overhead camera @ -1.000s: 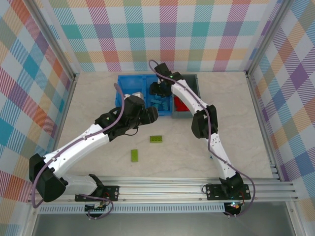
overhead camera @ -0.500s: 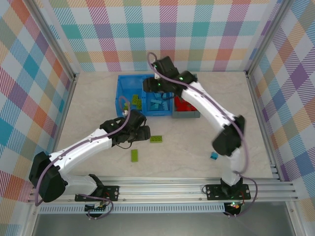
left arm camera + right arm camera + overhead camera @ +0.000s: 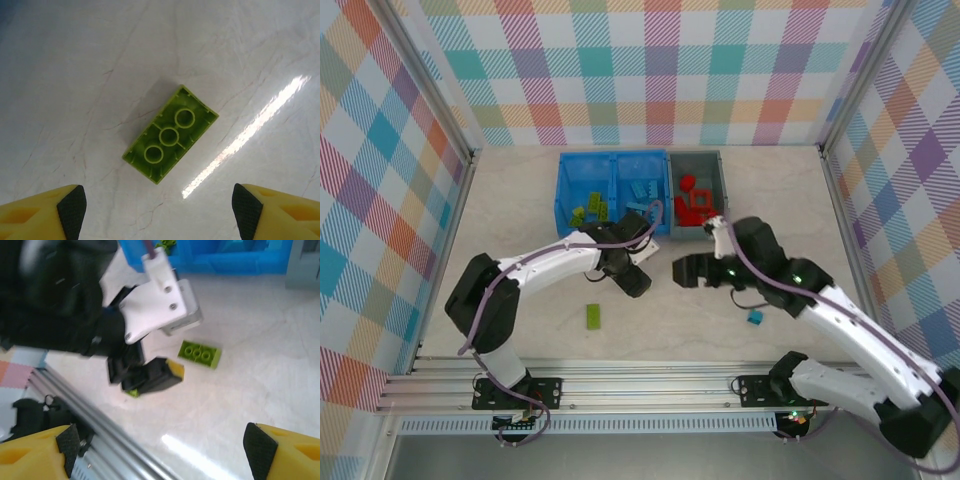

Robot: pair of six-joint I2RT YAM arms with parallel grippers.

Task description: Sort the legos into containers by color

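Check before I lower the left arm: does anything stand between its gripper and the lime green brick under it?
Nothing visible does. The lime green brick lies alone on bare table, below the open left gripper.

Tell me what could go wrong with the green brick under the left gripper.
The right gripper sits close to the left gripper, facing the same green brick; they could collide.
The brick lies diagonal between the open left jaws, so closing may twist or pop it away.
The small blue brick lies beside the right arm and could get swept.
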